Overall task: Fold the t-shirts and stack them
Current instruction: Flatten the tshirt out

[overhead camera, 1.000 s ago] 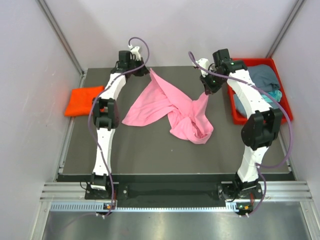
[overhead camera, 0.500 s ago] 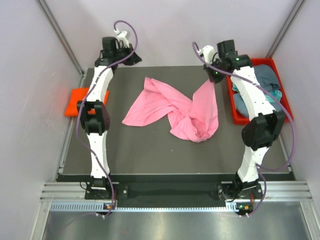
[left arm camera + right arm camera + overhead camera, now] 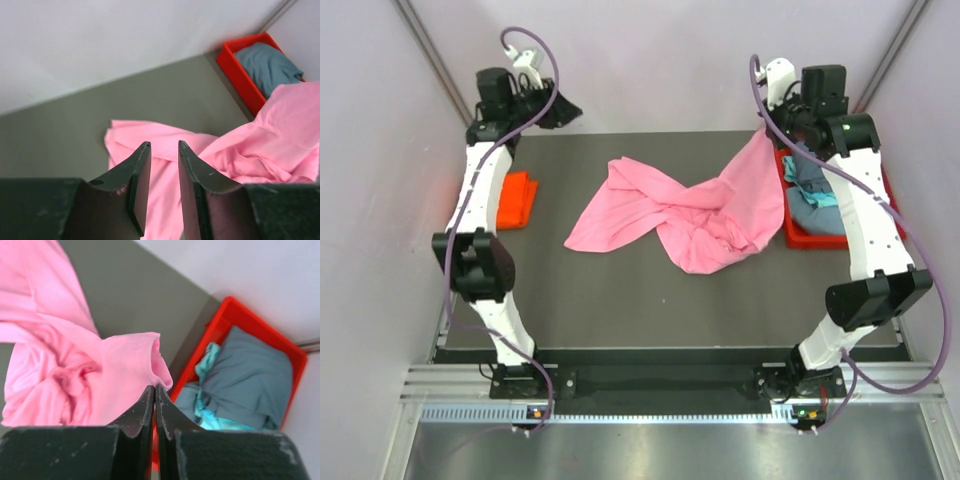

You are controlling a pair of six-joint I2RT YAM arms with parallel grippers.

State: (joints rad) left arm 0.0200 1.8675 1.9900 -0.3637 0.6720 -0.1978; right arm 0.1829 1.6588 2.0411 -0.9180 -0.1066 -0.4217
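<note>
A light pink t-shirt [image 3: 670,210] lies crumpled across the middle of the dark table. Its right corner is lifted toward the far right, pinched in my shut right gripper [image 3: 782,132] [image 3: 154,386] beside the tray. My left gripper [image 3: 558,108] [image 3: 162,145] hangs high at the far left, open, with nothing between its fingers and the pink t-shirt [image 3: 165,195] below it. A bright orange t-shirt [image 3: 517,198] lies folded at the table's left edge. Grey-blue [image 3: 250,375] and teal [image 3: 207,362] t-shirts lie bunched in the tray.
The red plastic tray [image 3: 788,232] [image 3: 210,347] [image 3: 240,75] stands at the table's right side, under the right arm. White walls close in behind and on both sides. The arm bases sit at the near edge.
My left gripper has opened and swung up and left, away from the pink t-shirt's far corner, which now rests on the table. My right gripper pulled its corner farther right and back.
</note>
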